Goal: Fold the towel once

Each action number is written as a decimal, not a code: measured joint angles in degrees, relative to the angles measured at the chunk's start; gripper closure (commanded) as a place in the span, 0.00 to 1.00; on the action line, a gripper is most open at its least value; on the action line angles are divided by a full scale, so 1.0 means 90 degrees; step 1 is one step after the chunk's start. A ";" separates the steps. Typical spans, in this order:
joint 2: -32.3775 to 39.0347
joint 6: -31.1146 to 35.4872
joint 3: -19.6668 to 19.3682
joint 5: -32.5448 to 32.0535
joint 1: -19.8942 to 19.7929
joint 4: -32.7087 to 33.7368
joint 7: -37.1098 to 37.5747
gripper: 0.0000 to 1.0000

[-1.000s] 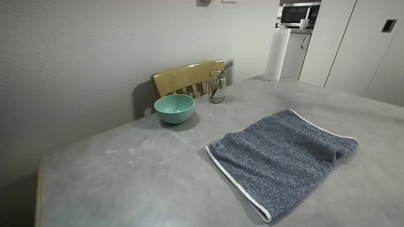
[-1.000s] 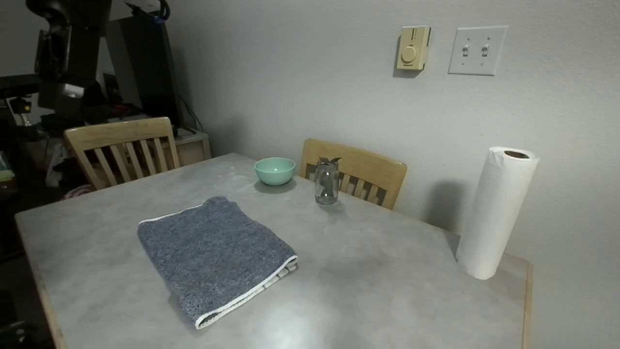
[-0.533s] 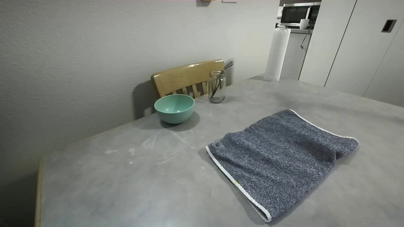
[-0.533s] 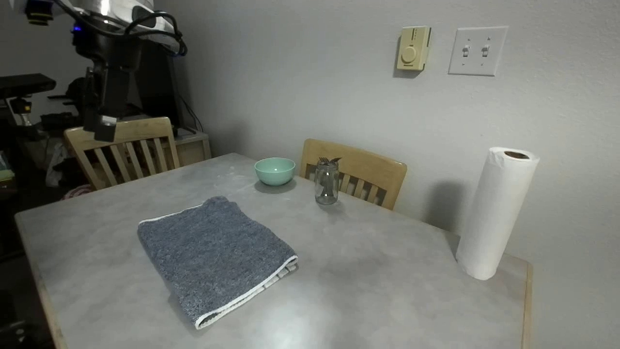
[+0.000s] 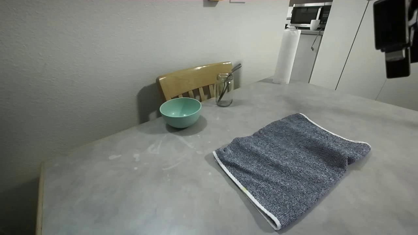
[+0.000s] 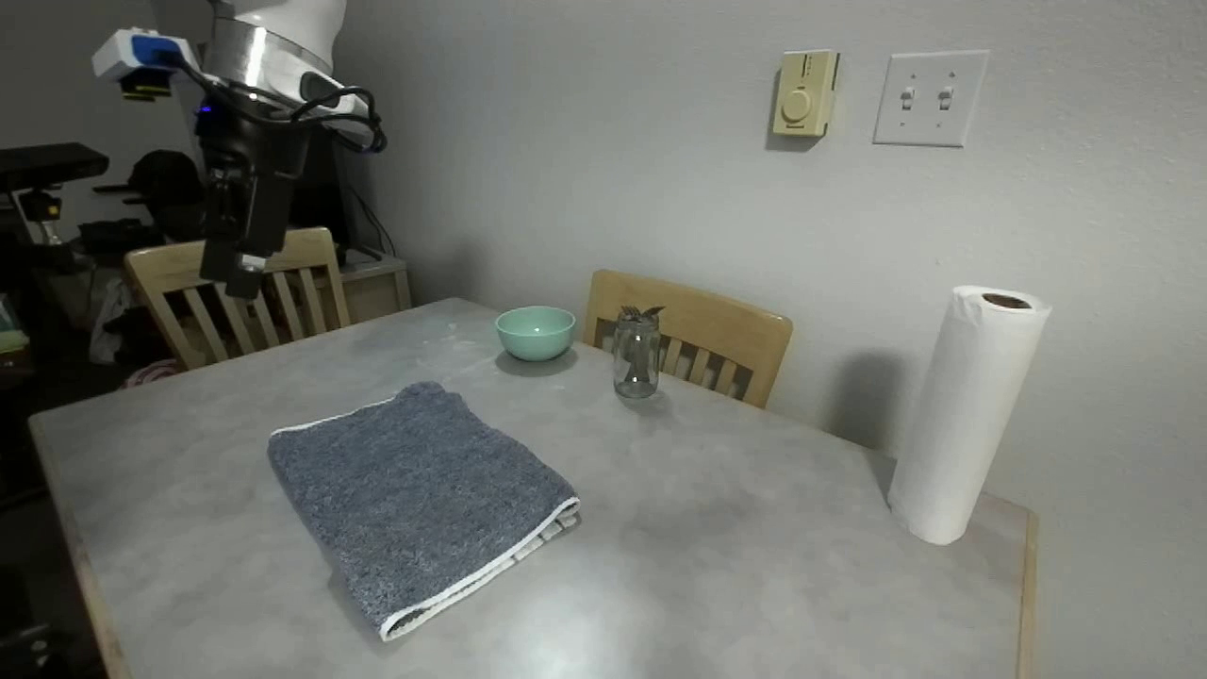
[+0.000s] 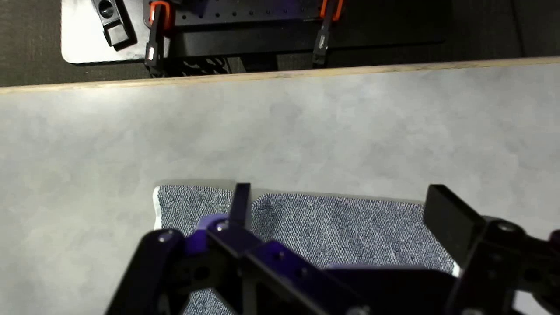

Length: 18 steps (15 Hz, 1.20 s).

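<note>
The blue-grey towel lies on the table in both exterior views, with low wrinkles across it. Its white trim shows doubled along one side, with a looped corner and pale stripes on the layer beneath. My gripper is in the air above the table's far left part, apart from the towel. In an exterior view part of it shows at the upper right edge. In the wrist view the gripper has its fingers wide apart with nothing between them, and the towel is seen below, partly hidden by the fingers.
A teal bowl and a glass jar with cutlery stand near the wall-side table edge. A paper towel roll stands at the far corner. Chairs stand at the table. The table edge shows in the wrist view.
My arm has come down and moved right in an exterior view, and the gripper has entered at the upper right in an exterior view. The towel has not moved.
</note>
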 measured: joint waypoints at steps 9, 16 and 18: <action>0.0380 0.0447 0.0278 -0.0210 0.0242 0.0223 0.1174 0.00; 0.2045 0.1343 0.0306 -0.0139 0.0424 0.1041 0.0776 0.00; 0.2213 0.1361 0.0294 -0.0141 0.0438 0.1112 0.0759 0.00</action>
